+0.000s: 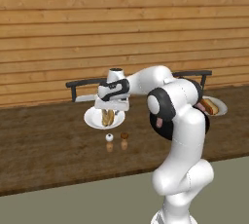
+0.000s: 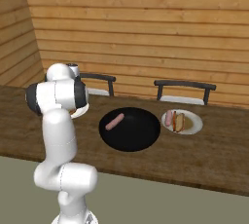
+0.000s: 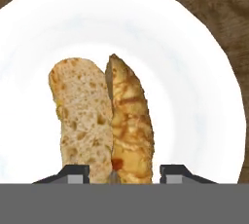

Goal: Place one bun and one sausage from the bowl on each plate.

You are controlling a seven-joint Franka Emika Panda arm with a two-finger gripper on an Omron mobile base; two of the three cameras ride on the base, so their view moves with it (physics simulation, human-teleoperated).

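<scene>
On white plate (image 3: 204, 72), bun (image 3: 104, 121), no writing

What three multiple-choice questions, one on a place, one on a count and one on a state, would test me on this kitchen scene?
1. What is the end effector above?
A. the black bowl
B. the left plate
C. the bare counter

2. How many sausages lie in the bowl?
A. one
B. two
C. none

3. What is the state of the right plate?
A. empty
B. holds only a bun
C. holds a bun and a sausage

Answers:
1 B: the end effector hangs over the left plate, where a split bun lies.
2 A: a single pinkish sausage lies in the bowl.
3 C: the right plate carries a second sausage beside a second bun.
</scene>
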